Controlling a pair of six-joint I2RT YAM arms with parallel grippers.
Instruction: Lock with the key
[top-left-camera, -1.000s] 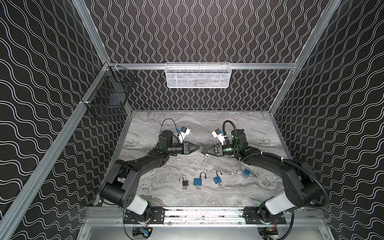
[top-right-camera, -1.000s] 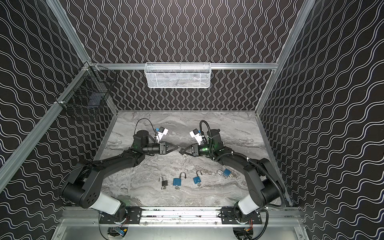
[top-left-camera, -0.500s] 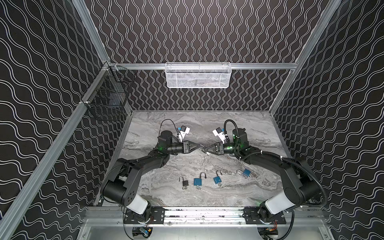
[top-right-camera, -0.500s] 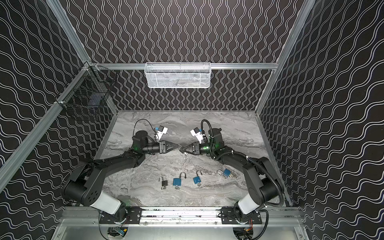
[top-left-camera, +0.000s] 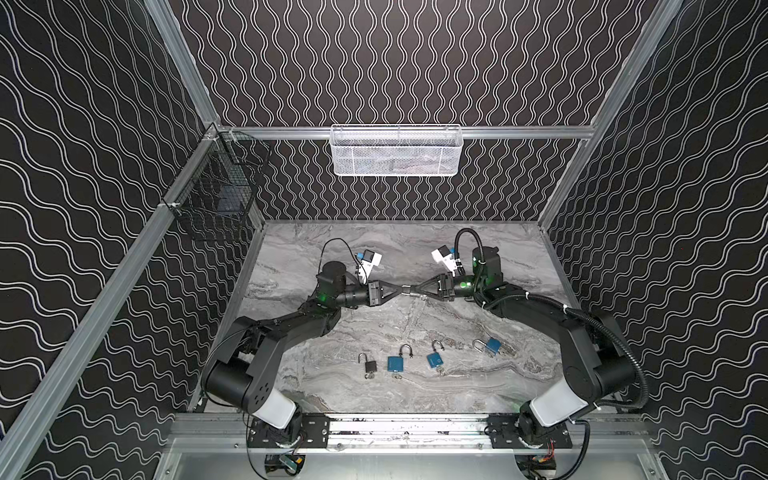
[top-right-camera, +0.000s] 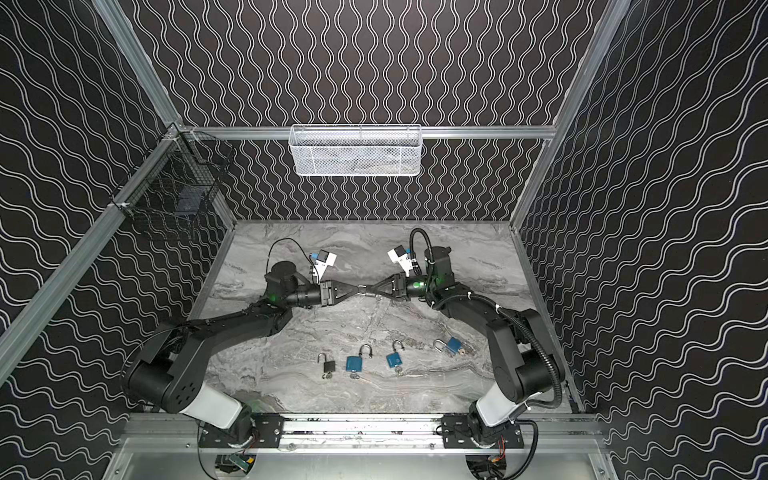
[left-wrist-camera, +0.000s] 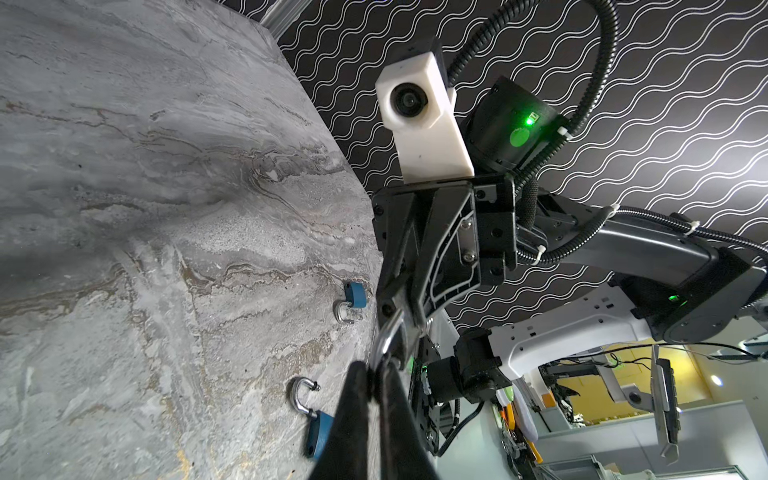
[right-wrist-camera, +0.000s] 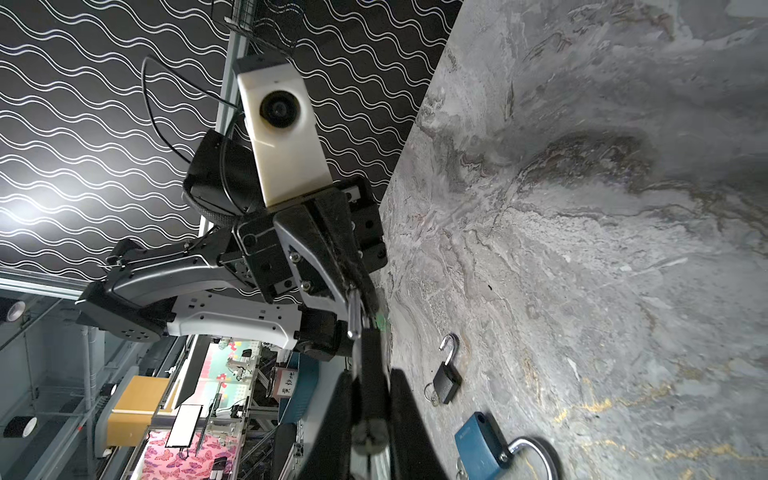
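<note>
Markings that resemble text appear only in the right wrist view. A white placard (right-wrist-camera: 286, 385), standing in the room beyond the edge of the table (right-wrist-camera: 582, 249), carries a short row of dark, brush-style characters of East Asian form. The strokes are too small and too soft to transcribe reliably. The blue padlock (right-wrist-camera: 478, 446), lying on the table beside a black padlock (right-wrist-camera: 446, 384), bears a faint line of lettering on the face of its body. This lettering is blurred and cannot be read. In both top views the row of padlocks (top-left-camera: 434, 359) (top-right-camera: 392, 359) is too small for any marking to be resolved.
</note>
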